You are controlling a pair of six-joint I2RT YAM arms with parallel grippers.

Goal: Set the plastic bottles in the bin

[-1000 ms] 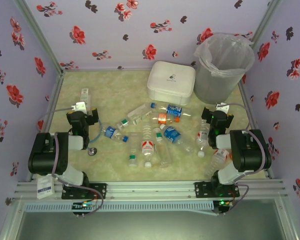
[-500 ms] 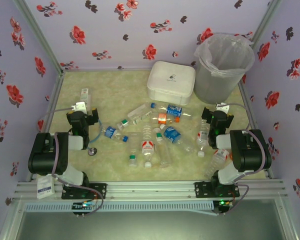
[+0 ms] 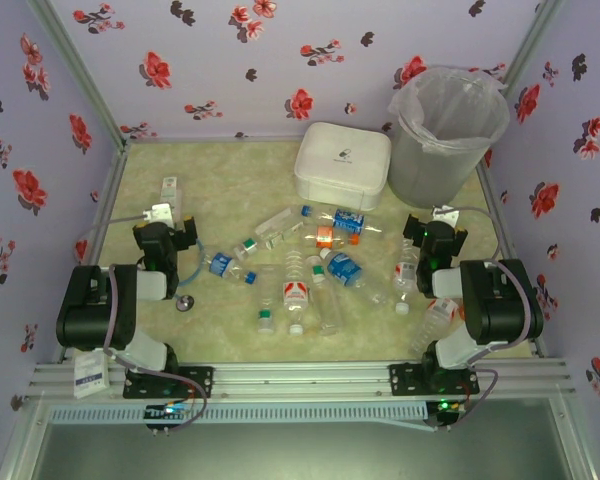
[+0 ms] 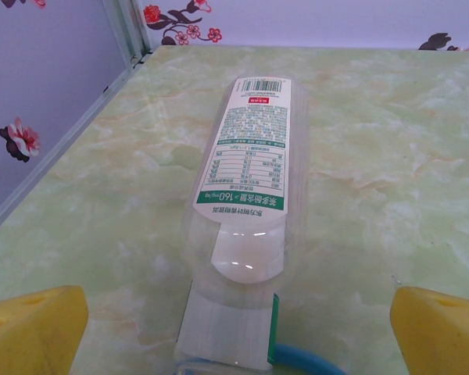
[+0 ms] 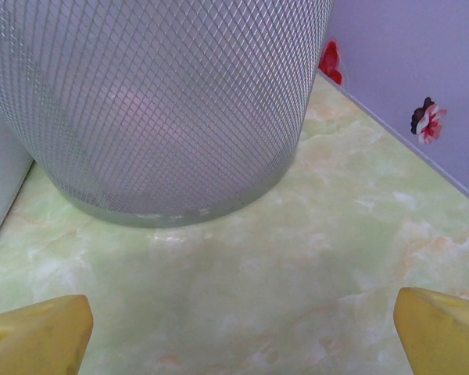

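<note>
1. The left hand [image 4: 234, 332] stands wide and holds nothing; a white-labelled bottle [image 4: 246, 156] lies lengthwise straight ahead between its yellow pads [image 4: 35, 328], at the centre of the left wrist frame.
2. Likely step: the first pick; ease forward low and close across the bottle's middle; thin plastic may squash or slip.
3. The right hand [image 5: 242, 332] is wide and empty too, facing the bin [image 3: 430, 165] at the upper right of the top frame.
4. The other plastic bottles [image 3: 342, 268] lie scattered mid-frame on the counter [image 3: 230, 170]; carry each high enough to pass the bin's rim.
</note>
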